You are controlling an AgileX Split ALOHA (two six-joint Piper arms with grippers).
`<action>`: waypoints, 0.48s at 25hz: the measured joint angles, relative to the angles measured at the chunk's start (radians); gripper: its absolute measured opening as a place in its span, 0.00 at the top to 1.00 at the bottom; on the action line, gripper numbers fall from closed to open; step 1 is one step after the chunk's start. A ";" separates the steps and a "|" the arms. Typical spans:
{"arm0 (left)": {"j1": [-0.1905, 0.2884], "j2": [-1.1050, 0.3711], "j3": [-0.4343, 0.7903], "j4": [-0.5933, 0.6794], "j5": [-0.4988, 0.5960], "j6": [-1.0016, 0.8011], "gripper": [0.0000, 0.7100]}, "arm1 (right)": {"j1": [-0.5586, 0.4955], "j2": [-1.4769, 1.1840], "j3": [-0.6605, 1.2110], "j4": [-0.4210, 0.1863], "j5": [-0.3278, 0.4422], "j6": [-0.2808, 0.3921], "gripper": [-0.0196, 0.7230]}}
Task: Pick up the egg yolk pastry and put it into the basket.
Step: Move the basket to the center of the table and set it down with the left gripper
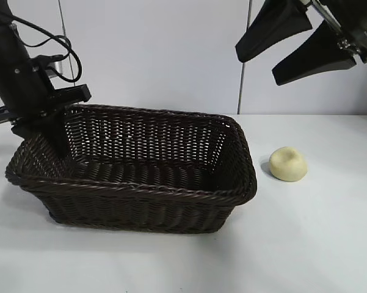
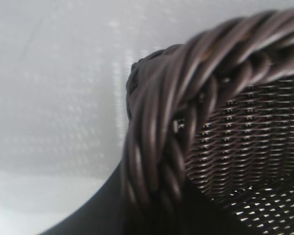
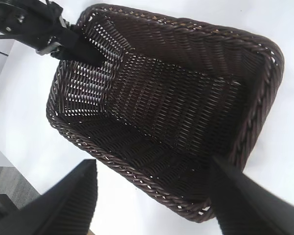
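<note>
Egg yolk pastry is looking soft and crumbly, so the wide-open, empty right gripper should be cupping its sides gently, while the left gripper is pinching the basket rim.

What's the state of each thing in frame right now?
egg yolk pastry: on the table, right of the basket, untouched
basket: upright, nothing inside
left tool: nearly closed, clamped on the basket's left rim
right tool: open, nothing held, raised above the pastry
table: bears basket and pastry
</note>
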 joint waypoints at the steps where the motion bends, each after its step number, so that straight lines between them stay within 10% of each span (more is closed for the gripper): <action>1: 0.000 0.000 0.000 0.000 0.000 0.000 0.86 | 0.000 0.000 0.000 0.000 0.000 0.000 0.33; 12: 0.000 -0.039 -0.005 -0.010 0.006 0.003 0.28 | 0.000 0.000 0.000 -0.001 0.000 0.000 0.33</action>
